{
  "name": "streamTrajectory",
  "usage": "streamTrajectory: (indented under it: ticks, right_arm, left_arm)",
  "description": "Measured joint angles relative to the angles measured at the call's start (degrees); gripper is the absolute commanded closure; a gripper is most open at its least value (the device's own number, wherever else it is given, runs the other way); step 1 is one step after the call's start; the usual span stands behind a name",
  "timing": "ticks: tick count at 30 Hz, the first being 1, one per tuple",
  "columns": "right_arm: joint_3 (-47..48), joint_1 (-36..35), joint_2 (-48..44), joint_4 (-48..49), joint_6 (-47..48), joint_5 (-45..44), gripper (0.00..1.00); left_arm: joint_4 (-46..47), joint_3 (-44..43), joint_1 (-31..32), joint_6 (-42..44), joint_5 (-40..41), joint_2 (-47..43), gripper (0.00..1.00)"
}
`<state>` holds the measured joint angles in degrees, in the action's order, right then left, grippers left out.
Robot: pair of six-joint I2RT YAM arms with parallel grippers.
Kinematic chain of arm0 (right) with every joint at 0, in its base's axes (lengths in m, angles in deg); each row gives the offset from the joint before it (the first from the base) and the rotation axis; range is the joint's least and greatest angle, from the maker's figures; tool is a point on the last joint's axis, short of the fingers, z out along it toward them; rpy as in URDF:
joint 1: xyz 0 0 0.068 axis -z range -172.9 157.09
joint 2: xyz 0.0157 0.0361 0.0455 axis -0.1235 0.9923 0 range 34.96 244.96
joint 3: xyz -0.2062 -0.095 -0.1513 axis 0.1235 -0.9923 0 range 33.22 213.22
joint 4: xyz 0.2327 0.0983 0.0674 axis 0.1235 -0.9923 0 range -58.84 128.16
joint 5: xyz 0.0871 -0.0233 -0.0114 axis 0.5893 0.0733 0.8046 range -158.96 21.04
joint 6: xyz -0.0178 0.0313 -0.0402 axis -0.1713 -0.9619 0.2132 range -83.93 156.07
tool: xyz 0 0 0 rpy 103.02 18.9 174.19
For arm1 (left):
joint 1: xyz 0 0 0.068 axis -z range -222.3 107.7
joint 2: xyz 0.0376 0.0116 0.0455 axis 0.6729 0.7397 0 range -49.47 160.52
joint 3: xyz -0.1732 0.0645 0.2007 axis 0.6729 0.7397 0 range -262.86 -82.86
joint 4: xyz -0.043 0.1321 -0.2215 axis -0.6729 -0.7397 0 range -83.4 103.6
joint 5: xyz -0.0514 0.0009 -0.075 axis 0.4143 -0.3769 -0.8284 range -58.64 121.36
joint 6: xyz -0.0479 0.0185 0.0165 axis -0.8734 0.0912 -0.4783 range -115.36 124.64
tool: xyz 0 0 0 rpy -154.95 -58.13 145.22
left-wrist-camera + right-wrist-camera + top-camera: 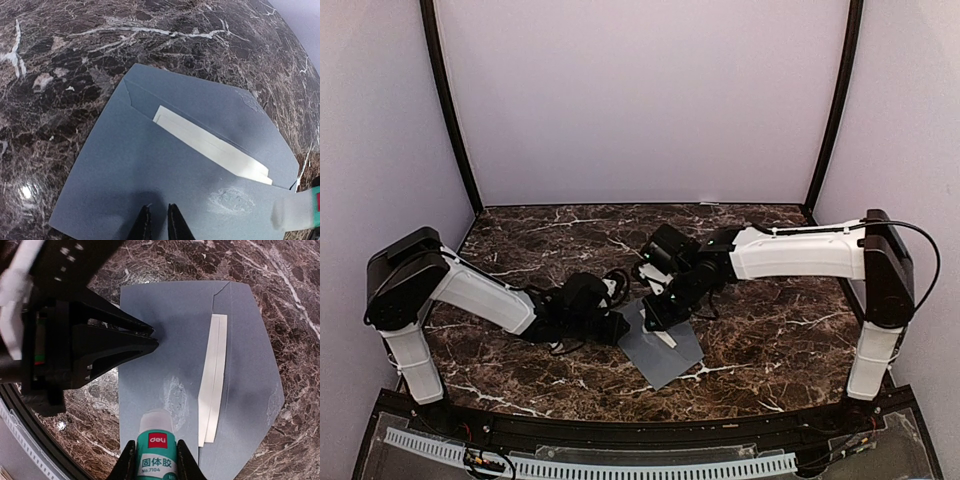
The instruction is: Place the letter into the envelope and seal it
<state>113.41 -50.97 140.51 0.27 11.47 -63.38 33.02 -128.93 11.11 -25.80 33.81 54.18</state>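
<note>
Dark brown marble tabletop [775,345], lilac walls behind. The left gripper [159,211] has its jaws pinched almost together, tips pressing on the body of the grey-blue envelope [120,165] to pin it. The cream letter [210,145] is already tucked inside, with just a strip showing along the pocket mouth, which runs the envelope's long way. The flap lies open and flat beyond that strip. The right gripper [156,457] clamps a green Deli glue stick [156,440], tip over a shiny smear on the body. I'd say it's nearer the flap.

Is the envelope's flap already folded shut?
No, the envelope has its flap lying open and flat, and a strip of the letter shows at the pocket mouth.
</note>
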Motion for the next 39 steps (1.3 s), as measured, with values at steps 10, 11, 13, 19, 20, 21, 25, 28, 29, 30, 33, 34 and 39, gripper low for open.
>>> streamTrajectory:
  ticks: [10, 11, 13, 19, 20, 21, 25, 28, 29, 30, 33, 34, 39]
  right_arm:
    - [6.2, 0.0, 8.8, -0.7, -1.8, -2.5, 1.00]
    - [6.3, 0.0, 9.4, -0.6, -1.9, -3.0, 1.00]
    - [6.4, 0.0, 10.7, -0.5, -2.3, -4.3, 1.00]
    - [6.4, 0.1, 11.9, 0.3, -3.2, -6.8, 1.00]
    - [6.3, 0.1, 11.9, 0.5, -3.4, -7.1, 1.00]
    - [6.1, 0.1, 11.8, 0.9, -3.5, -7.3, 1.00]
    - [3.9, 0.0, 10.7, 2.8, -3.8, -7.8, 1.00]
    - [2.0, -0.3, 9.5, 3.9, -4.0, -8.2, 1.00]
    - [1.2, -0.4, 9.0, 4.2, -4.2, -8.4, 1.00]
    - [0.5, -0.5, 8.4, 4.4, -4.3, -8.5, 1.00]
    - [-2.1, -0.7, 6.6, 4.9, -4.7, -8.4, 1.00]
    - [-2.9, -0.9, 6.0, 4.9, -4.9, -8.4, 1.00]
    - [-5.6, -1.8, 4.0, 5.0, -5.8, -8.5, 1.00]
  left_arm:
    - [3.2, 0.0, -1.5, 0.3, -3.3, 1.5, 0.90]
    - [3.6, 0.0, -1.5, 0.3, -3.6, 1.7, 0.91]
    - [4.2, 0.0, -1.6, 0.3, -4.2, 1.9, 0.92]
    - [6.2, 0.0, -2.1, 0.2, -5.3, 2.8, 0.93]
    - [6.3, 0.1, -2.1, 0.2, -5.4, 2.9, 0.93]
    - [6.3, 0.1, -2.1, 0.2, -5.5, 3.0, 0.93]
    - [6.6, 0.1, -2.1, 0.2, -5.5, 3.1, 0.94]
    - [6.8, 0.1, -2.1, 0.2, -5.4, 3.2, 0.94]
    - [6.9, 0.1, -2.1, 0.2, -5.4, 3.2, 0.94]
    - [6.9, 0.1, -2.1, 0.2, -5.4, 3.2, 0.94]
    - [6.9, 0.1, -2.1, 0.2, -5.4, 3.2, 0.94]
    - [6.9, 0.1, -2.1, 0.2, -5.4, 3.2, 0.94]
    - [6.9, 0.1, -2.1, 0.2, -5.0, 3.2, 0.94]
